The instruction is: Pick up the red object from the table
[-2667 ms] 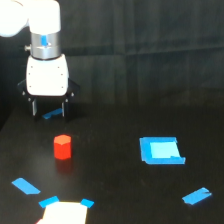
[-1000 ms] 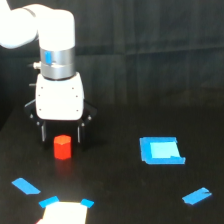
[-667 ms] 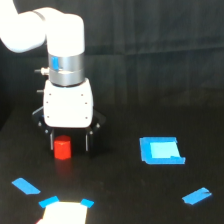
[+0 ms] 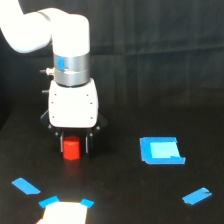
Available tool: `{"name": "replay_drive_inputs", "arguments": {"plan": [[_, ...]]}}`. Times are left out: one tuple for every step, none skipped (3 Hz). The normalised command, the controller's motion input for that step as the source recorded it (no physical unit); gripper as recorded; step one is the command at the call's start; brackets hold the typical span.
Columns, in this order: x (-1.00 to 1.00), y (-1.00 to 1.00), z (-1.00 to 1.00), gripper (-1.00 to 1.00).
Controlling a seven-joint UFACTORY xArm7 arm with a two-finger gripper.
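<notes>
Exterior view, the only one given: compared with the picture from a moment earlier, the white arm has shifted a little toward the exterior view's right, at about the same height, and the fingers have drawn in around the red object, which earlier stood between the open fingers, nearer the left one. Now the two dark fingers stand one on each side of the red block, close against it, and the upper edge of the block sits right under the white body. The fingers are narrowed to about the width of the block, but whether they actually press it cannot be told from this angle. The red object has shifted a little to the right on the counter; it rests on the black surface toward the exterior view's left, well apart from the blue square patch, which lies toward the exterior view's right. The blue pieces have stayed where they were. By count: one arm, one hand with two fingers showing, one red object, one blue square patch with a paler middle, one blue tape strip at the lower left, one blue tape strip at the lower right, and one bright white sheet at the bottom edge with a blue corner piece on each upper corner.
</notes>
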Motion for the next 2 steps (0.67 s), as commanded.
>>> {"name": "replay_drive_inputs", "arguments": {"plan": [[0.49, -0.28, -0.21, -0.94], [0.99, -0.31, 1.00, -1.00]]}}
